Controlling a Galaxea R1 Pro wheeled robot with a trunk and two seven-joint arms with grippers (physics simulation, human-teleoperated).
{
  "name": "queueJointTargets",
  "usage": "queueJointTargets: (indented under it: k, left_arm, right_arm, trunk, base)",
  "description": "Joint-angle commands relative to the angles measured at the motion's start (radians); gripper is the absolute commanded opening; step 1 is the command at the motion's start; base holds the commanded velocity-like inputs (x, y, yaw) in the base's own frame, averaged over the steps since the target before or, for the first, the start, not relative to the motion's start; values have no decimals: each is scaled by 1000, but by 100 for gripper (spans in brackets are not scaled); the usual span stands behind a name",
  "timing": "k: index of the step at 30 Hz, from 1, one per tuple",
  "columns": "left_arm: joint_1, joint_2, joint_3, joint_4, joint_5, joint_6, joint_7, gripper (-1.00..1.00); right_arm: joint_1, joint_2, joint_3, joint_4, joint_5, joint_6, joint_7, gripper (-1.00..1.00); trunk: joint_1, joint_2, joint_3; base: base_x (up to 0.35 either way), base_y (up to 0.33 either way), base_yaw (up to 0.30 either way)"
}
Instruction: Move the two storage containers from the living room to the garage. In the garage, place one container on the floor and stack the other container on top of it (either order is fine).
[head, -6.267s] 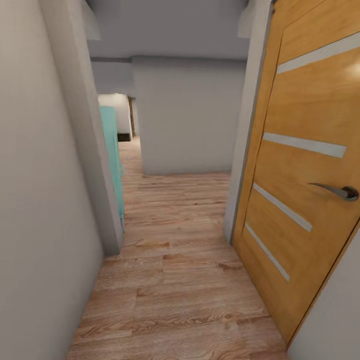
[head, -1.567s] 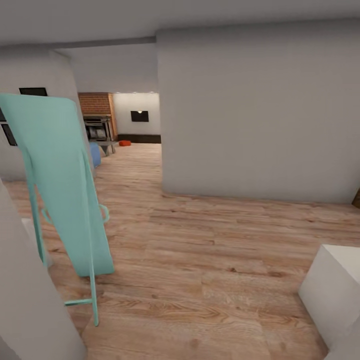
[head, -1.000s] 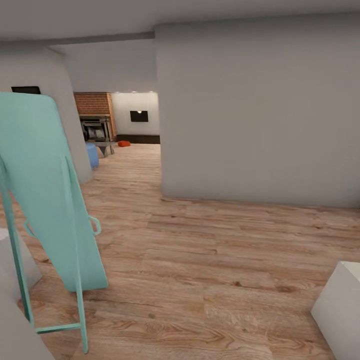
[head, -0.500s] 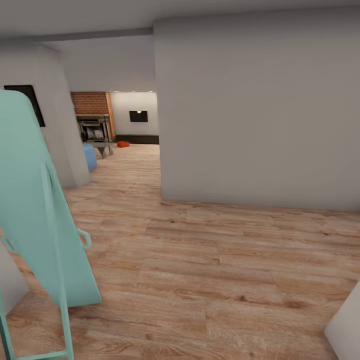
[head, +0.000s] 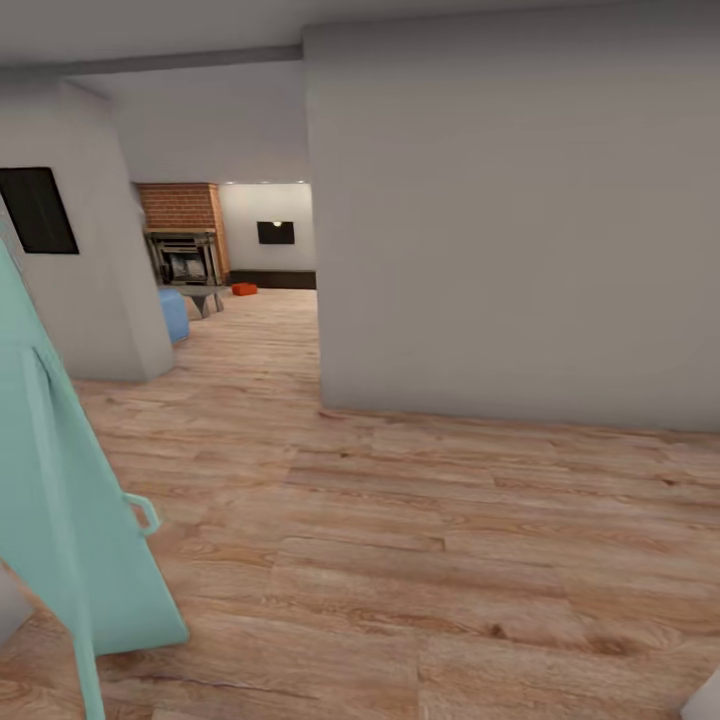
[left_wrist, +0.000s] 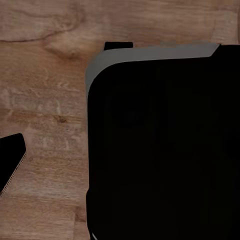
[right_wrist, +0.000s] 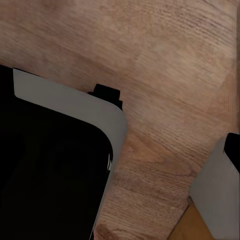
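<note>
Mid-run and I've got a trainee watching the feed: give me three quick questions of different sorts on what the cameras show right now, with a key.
1. True or false: the floor under the robot is light wood plank.
2. Multiple choice: the red-orange storage container far down the passage lies
A. on the floor near the brick fireplace
B. on top of the fireplace
C. against the turquoise folding stand
3. Fill in: the turquoise folding stand is close by at the head view's ____ edge.

Key: 1 true; 2 A; 3 left.
</note>
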Motion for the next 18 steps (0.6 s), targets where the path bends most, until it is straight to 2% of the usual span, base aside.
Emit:
queueJointTargets:
  k: [1, 18]
  left_arm:
    - [0, 0, 0, -1, 1, -2, 0, 100]
    - [0, 0, 0, -1, 1, -2, 1, 100]
  right_arm:
    - [-1, 0, 7, 3, -11, -6, 6, 100]
    - [-2, -1, 7, 3, -10, -7, 4, 100]
  trunk:
    - [1, 0, -1]
    - [1, 0, -1]
  base:
    - [323, 0, 0]
    - [323, 0, 0]
